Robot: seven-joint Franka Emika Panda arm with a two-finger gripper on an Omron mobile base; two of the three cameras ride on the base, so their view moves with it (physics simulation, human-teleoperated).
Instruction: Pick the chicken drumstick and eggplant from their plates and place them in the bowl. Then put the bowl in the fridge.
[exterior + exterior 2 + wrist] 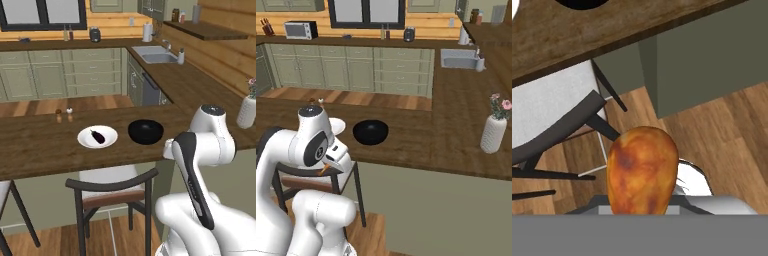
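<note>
One orange-brown, club-shaped chicken drumstick [642, 170] fills the lower middle of my hand view, its thick rounded end toward the camera, and my gripper [643, 207] appears closed on it, though my fingertips are hidden behind the meat; in the right base view a thin orange sliver of it [329, 167] shows at my hand, low beside the counter edge and above the dark-framed chair [316, 177]; I hold it off the dark wooden counter [45, 145], over the plank floor [722, 135] and near the chair's pale seat [552, 107]; on the counter the round glossy black bowl [145, 131] sits just beside the glossy white plate [97, 136], apart from it by a narrow gap; the small dark purple eggplant [97, 135] lies on that white plate, slanted across its middle; two little shakers [64, 115] stand farther back on the counter; a white vase with pink flowers [494, 129] stands well apart to the right; the sink [154, 54] lies in the far counter.
</note>
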